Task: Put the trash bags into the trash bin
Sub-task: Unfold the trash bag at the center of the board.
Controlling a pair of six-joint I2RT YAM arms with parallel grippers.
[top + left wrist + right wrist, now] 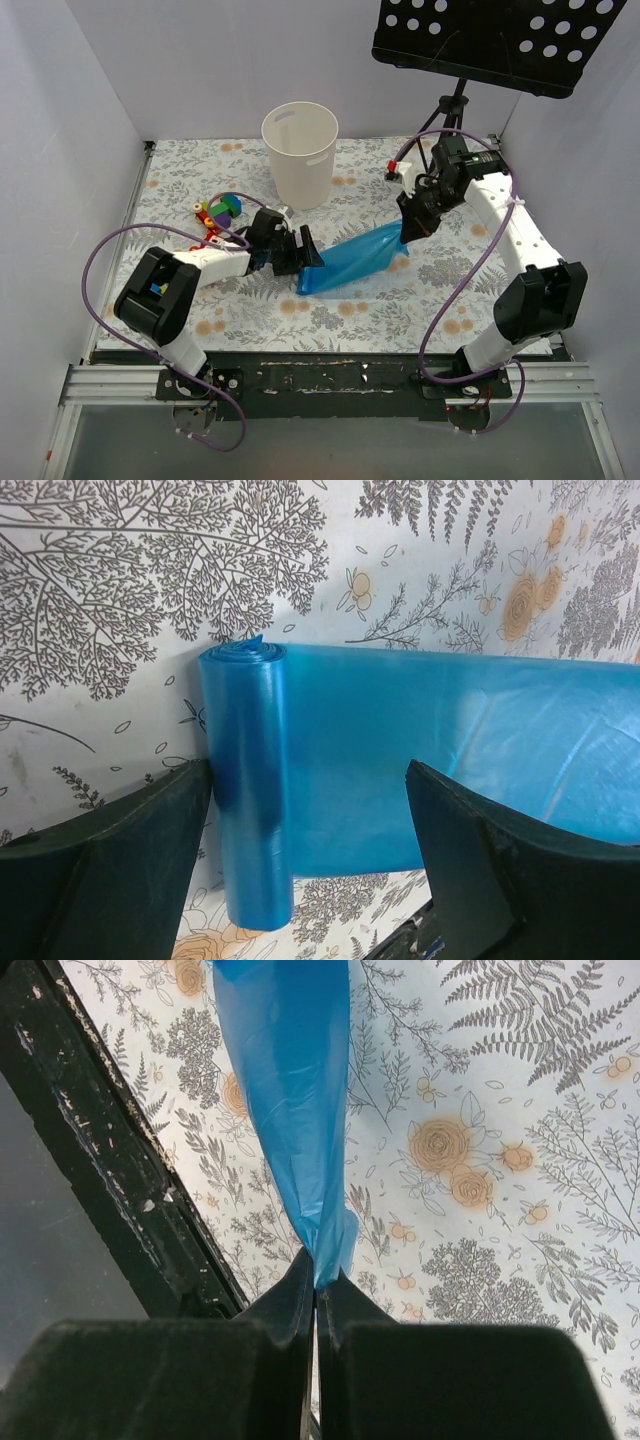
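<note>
1. Stretching across a flower-printed table cover (450,290), the trash bags (355,262) lie as one glossy, see-through strip of bright-blue film. They are on the near side of the trash bin (300,152), slightly to its right, and wholly outside it.
2. The trash bin is a cream-white round plastic tub with smooth, slightly tapered walls. It has a slot-shaped handle hole under the rim and stands upright with its mouth open.
3. The end of the bags directly in front of the bin is wound into a tight, smooth cylinder. From it a flat sheet runs off to the right, marked by soft creases and pale highlights.
4. The left gripper (300,255), in front of the bin, has its matte black, wedge-shaped fingers spread wide on either side of that rolled end. One finger sits right against the cylinder, the other lies over the flat sheet, and nothing is clamped between them.
5. The right gripper (412,228), to the right of the bin and nearer the arm bases, has its dark fingers pressed together on the film's far tip. There the plastic gathers into a narrow crumpled point, then widens as it runs away from the pinch.
6. Small multicoloured toy blocks (220,212) sit jumbled just left of the bin, on its near side.
7. A black music stand (500,40), a flat plate pierced with round holes on a slim pole, rises behind and to the right of the bin.
</note>
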